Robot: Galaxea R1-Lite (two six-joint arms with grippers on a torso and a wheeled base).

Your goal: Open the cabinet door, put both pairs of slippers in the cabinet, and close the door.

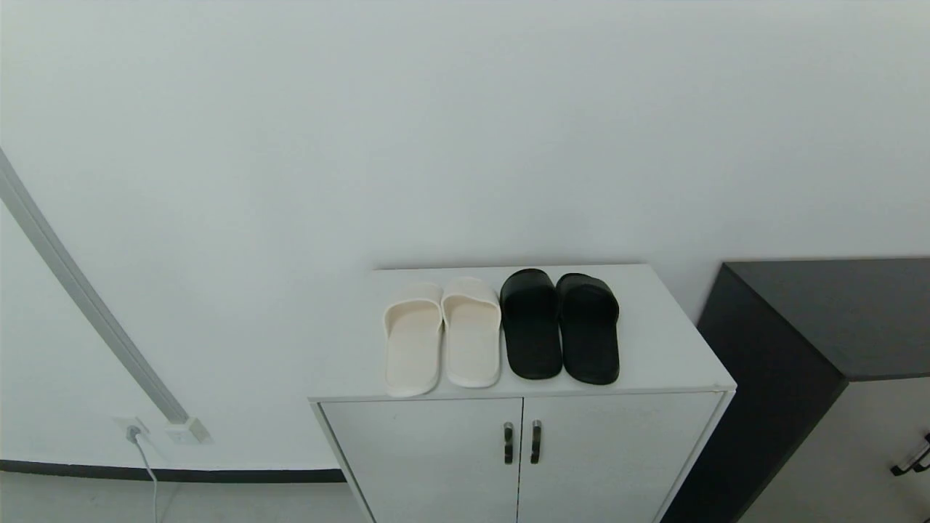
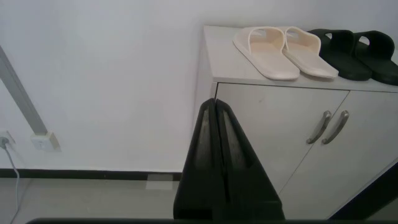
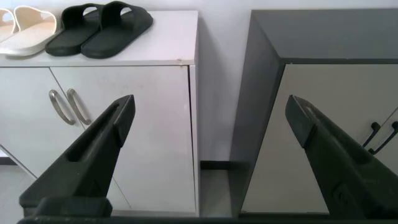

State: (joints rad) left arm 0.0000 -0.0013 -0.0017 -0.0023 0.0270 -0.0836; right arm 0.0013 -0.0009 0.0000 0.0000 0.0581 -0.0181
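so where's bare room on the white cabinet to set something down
Widest bare patch: between the black slippers and the right edge of the cabinet top. A narrower strip lies left of the cream slippers. The middle is crowded, both pairs side by side.

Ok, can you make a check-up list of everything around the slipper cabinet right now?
Surface: white cabinet top, set against the wall.
Job's things: white slippers and black slippers side by side on top; cabinet doors shut, handles together in the middle.
Clutter: nothing seen.
Grippers: left gripper shut, holding nothing; right gripper open, holding nothing; both short of the cabinet.
Cables: one cable hangs from a wall socket, left of the cabinet.
Surroundings: white wall behind, dark cabinet on the right, grey wall strip on the left.
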